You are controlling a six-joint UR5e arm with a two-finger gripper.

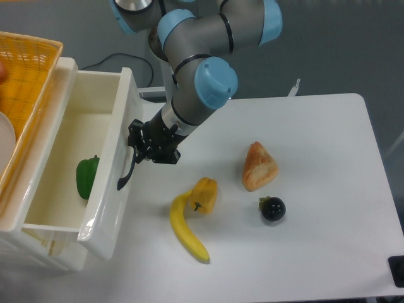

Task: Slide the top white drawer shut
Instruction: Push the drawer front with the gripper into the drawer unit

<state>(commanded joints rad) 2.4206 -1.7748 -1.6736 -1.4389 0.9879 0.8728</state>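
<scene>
The top white drawer (107, 202) stands pulled out of the white cabinet (38, 249) at the left, a deep glossy box with a green pepper (86, 177) inside. A dark curved handle (126, 170) sits on its front panel. My gripper (140, 146) presses against that front at the upper end of the handle. Its black fingers are bunched against the handle and their gap is hidden, so open or shut cannot be told.
An orange woven basket (25, 69) rests on the cabinet top at far left. On the table lie a banana (185, 231), a yellow pepper (204, 194), a bread piece (259, 166) and a dark round fruit (273, 208). A black object (398, 270) is at the lower right edge.
</scene>
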